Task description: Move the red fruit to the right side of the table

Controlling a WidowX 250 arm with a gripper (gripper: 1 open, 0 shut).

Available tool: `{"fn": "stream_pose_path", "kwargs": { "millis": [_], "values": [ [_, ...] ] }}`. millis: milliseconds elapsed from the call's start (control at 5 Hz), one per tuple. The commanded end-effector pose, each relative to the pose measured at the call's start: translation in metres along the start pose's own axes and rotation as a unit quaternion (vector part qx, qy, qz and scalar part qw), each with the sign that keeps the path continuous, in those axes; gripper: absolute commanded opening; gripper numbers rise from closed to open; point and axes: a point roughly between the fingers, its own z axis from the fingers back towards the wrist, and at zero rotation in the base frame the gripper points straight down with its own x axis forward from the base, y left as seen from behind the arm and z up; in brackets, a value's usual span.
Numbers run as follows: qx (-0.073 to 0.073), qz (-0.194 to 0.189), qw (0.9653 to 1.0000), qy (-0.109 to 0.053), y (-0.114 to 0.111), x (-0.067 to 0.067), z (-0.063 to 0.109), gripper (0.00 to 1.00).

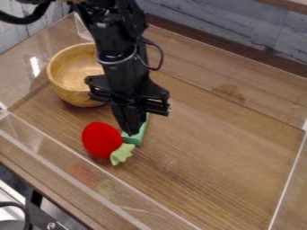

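**One black pincer [132,135] closed at the green block beside the small round bright red toy fruit [100,137]**

We see a single black robot arm [114,40] reaching down from the upper left of the view, with its pincer pointing straight down at the brown wood-grain tabletop [222,153]. Its two slim fingers are drawn fully together, with no gap between them. Their tips sit at the darker green block on the right flank of the fruit. A strip of green rises alongside the fingertips, so we read the grip as closed at that block and not on the red ball itself.

The fruit lies in the left half of the table, near the front clear acrylic wall [36,135] and well apart from the right edge. It looks to be low against the wood, with the lower end of the leaf at the surface. The ball itself is resting on the wood.

Behind the fruit and to its left stands a round light wooden bowl [70,90], upright, partly covered by the arm. Bowl and fruit are near each other but not touching. The right half of the tabletop shows only bare wood grain.
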Motion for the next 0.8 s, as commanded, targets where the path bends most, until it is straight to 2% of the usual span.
{"fn": "stream_pose_path", "kwargs": {
  "millis": [0, 200, 400, 600],
  "values": [
    [0.000, -0.031, 0.9993, -0.018, -0.005, 0.010, 0.011, 0.00],
    [-0.002, -0.052, 0.9985, -0.019, -0.008, 0.012, 0.015, 0.00],
    [0.004, -0.040, 0.9990, -0.016, 0.007, 0.002, 0.015, 1.00],
    [0.007, -0.047, 0.9987, -0.021, -0.002, 0.003, 0.017, 0.00]
  ]
}}
